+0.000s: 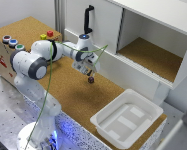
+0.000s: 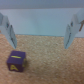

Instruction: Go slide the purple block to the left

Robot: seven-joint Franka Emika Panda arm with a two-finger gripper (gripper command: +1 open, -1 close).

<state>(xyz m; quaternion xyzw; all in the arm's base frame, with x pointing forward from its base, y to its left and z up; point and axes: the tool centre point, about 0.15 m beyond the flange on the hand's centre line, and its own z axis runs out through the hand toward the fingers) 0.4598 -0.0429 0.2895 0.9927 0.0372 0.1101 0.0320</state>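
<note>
My gripper [image 2: 42,31] open, hovering by purple block [image 2: 16,61]; approach step, next lower beside it, push left.

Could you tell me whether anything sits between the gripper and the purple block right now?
Nothing visible does. The gripper hangs open just above the purple block; in the wrist view the block lies on bare cork, off to one finger's side.
</note>
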